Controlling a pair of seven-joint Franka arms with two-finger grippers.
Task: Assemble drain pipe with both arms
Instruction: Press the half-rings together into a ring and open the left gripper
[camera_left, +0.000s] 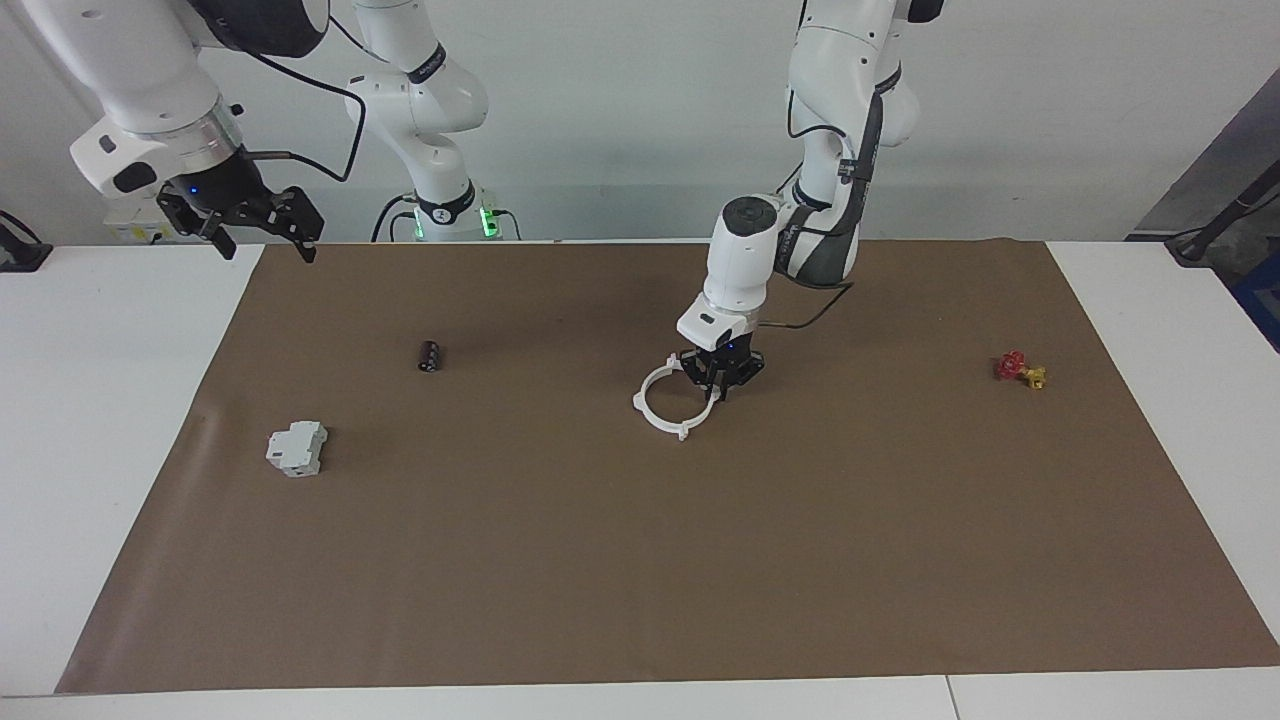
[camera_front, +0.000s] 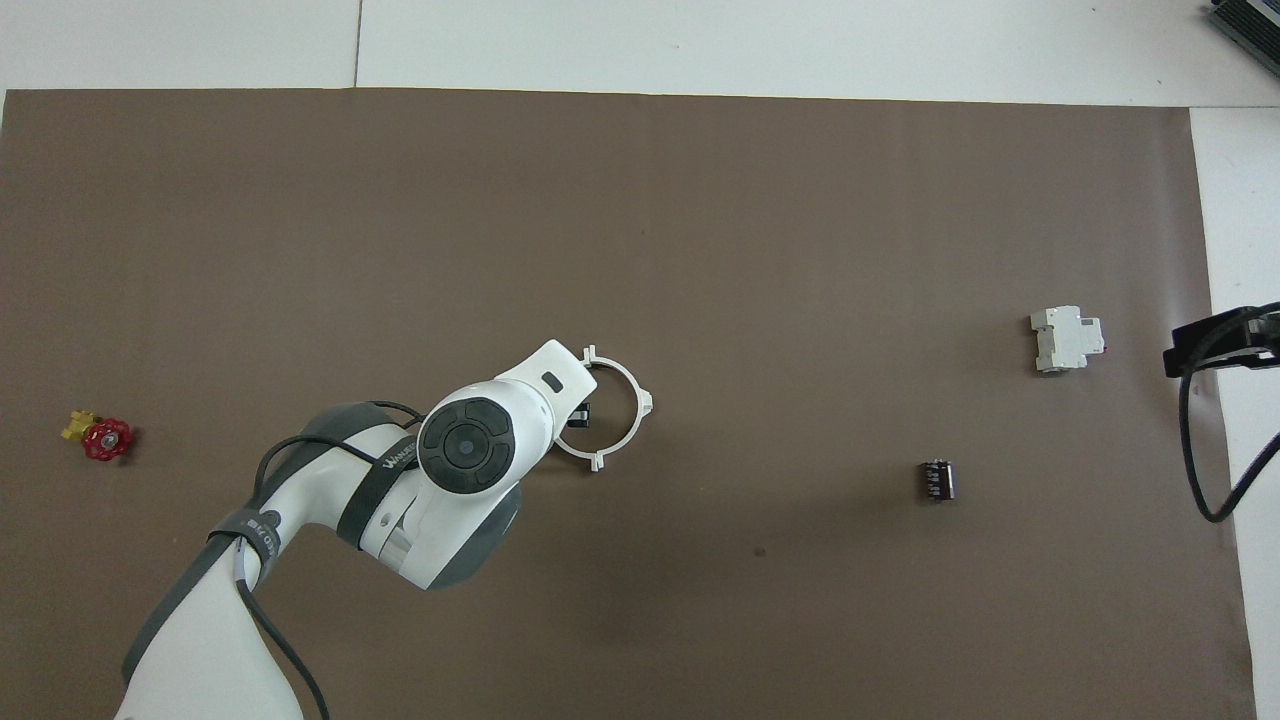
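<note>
- The drain pipe (camera_left: 676, 402), a thin white plastic ring with small outward tabs, lies flat on the brown mat (camera_left: 640, 560) near the middle of the counter (camera_left: 1150, 400).
- The left gripper (camera_left: 722, 385) is down at the ring's rim on the side toward the left arm's end; whether its jaws pinch the rim cannot be told from either view.
- Judged by its slim section, the ring is light, fairly stiff and smooth, likely to skid on the mat if nudged; the rim between two tabs looks the soundest place to grip, since the tabs seem the easiest parts to snap.
- The mat is matte, flat and largely bare around the ring, leaving room to work.
- Well apart from the ring sit a grey boxy block (camera_left: 297, 448) and a small black cylinder (camera_left: 430, 355) toward the right arm's end, and a red-and-yellow valve (camera_left: 1020, 369) toward the left arm's end.
- The right gripper (camera_left: 265, 232) waits raised over the mat's side edge at its own end, jaws spread.
</note>
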